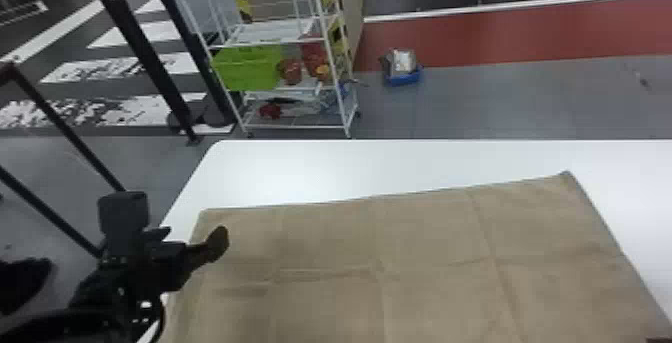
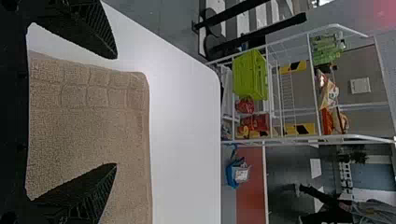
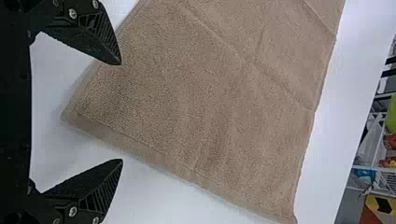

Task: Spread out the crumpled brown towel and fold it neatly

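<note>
White, smooth-topped table under rectangular brown terry towel (image 1: 425, 247). Towel spread broad and flat across table (image 1: 350, 167), crease lines crossing it. My black left tool (image 1: 194, 237) at towel's left edge, fingers wide apart. My black right tool (image 1: 660, 340) by near right corner, fingers also parted.

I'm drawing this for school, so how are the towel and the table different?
The towel is brown, but the table is white. The towel has crease lines in it, while the table looks smooth. The towel lies on top, and the table underneath reaches out past the towel's far edge. Both look mostly flat.
</note>
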